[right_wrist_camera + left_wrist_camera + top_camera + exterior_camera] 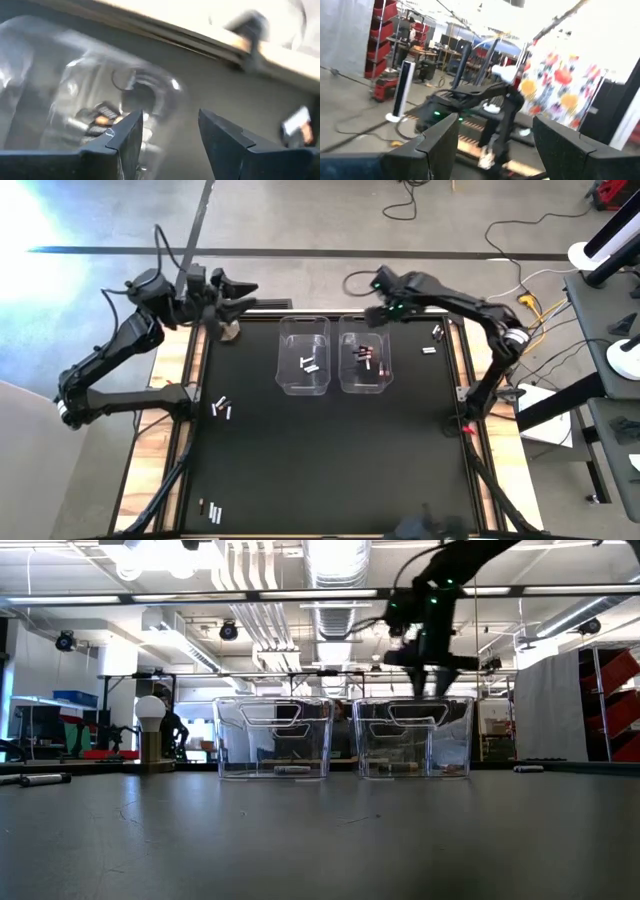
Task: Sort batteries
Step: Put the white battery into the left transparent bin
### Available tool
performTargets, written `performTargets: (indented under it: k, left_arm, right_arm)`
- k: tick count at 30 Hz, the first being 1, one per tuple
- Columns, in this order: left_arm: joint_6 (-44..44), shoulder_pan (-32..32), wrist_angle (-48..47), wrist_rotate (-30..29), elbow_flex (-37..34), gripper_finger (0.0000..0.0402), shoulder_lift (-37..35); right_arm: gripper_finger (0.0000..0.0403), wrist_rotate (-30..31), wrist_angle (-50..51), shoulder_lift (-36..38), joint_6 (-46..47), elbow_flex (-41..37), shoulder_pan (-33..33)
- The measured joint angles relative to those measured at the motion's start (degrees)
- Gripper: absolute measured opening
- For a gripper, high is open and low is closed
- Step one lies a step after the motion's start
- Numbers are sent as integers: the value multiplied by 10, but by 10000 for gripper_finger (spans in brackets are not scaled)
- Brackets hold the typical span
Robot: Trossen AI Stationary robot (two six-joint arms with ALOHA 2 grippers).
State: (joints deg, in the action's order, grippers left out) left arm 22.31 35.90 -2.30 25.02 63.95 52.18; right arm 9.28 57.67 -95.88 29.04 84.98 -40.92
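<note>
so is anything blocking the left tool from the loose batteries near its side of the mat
Yes. The left tool hangs open at the mat's far left corner, and the white bulb on its stand lies between it and the batteries.

The flat desk [330,450] is matt black, edged by pale wood planks, and both jointed arms are dark, the right one showing small green lights. Two clear see-through plastic bins stand on it: the left bin [303,356] holds tiny silvery-white cylinder batteries [310,365], the right bin [364,356] dark ones with reddish marks [364,355]. Loose white and dark batteries [221,409] dot the black surface, and a brass-coloured knob with a white ball [150,730] stands far left.
</note>
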Motion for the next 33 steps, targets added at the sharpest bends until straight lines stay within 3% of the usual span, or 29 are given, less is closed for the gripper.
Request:
performTargets:
  k: [8,14,25,33]
  left_arm:
    - [27,0,0,0,0,231,-22]
    - [27,0,0,0,0,231,-25]
    - [27,0,-18,0,0,231,-76]
    - [27,0,-16,0,0,231,-78]
  right_arm:
    - [171,43,-20,39,237,-109,-98]
    - [153,43,-56,28,323,-177,-140]
    - [122,35,-57,62,525,-301,-108]
    - [108,43,-81,81,546,-319,-108]
